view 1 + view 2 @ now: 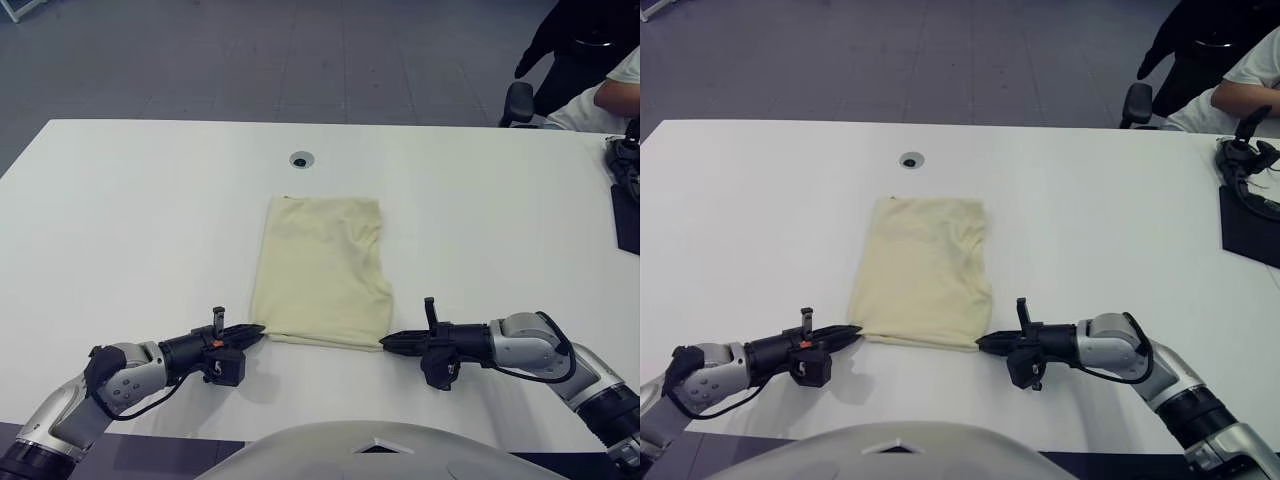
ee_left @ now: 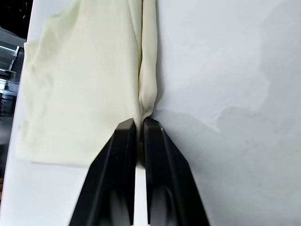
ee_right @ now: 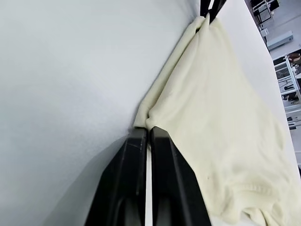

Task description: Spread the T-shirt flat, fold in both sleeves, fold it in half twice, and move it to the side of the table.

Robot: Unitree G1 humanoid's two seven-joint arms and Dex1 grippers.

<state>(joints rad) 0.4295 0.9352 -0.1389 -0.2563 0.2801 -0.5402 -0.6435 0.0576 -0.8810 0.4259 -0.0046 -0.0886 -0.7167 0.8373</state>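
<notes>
The T-shirt (image 1: 322, 270) lay mid-desk (image 1: 130, 220), left tool (image 1: 260, 328) at its near-left corner, right tool (image 1: 384, 343) at its near-right.

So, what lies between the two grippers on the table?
The near edge of the folded T-shirt fills that stretch in the left eye view; the left gripper and right gripper each pinch a corner.

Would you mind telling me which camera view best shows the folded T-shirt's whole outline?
The left eye view: the T-shirt lies complete, all four edges visible; the right eye view matches it. The wrist views show its near corners pinched in the left pincer and right pincer, the rest cropped.
</notes>
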